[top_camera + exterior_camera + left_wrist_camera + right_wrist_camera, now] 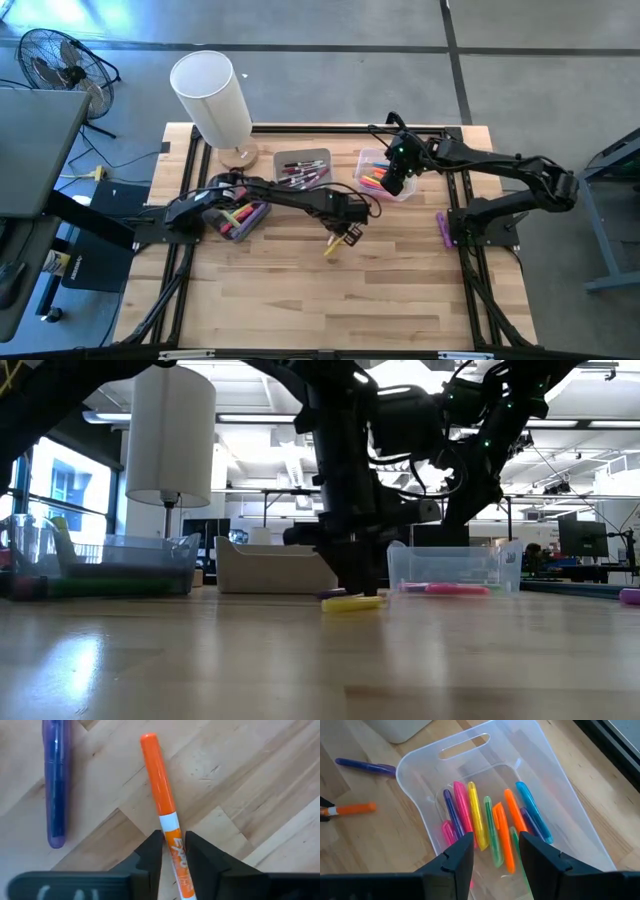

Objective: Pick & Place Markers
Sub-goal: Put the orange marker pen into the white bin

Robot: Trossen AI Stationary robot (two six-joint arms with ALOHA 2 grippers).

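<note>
High view: the left gripper point(347, 236) is down at the middle of the wooden table point(300, 300), over markers lying loose on the boards. Seen from the left wrist, its two dark fingers point(150, 852) stand on either side of an orange marker point(162, 795), close against its white barrel; whether they press it cannot be told. A purple marker point(54, 780) lies just beside it on the wood, apart from the fingers. From table height, a yellow marker point(352, 603) lies at the foot of the gripper.

The right gripper point(495, 857) hangs with its fingers spread above a clear bin point(420, 760) at the table's far right, holding nothing. Inside the bin lie more markers point(492, 827) side by side: pink, yellow, green, orange, blue and purple.

A grey bin point(302, 170) at the far middle holds further markers, and another clear bin point(240, 217) under the left arm holds a mixed bundle. One purple marker point(442, 228) lies alone by the right arm's base. A white lamp point(212, 95) stands at the far edge.
</note>
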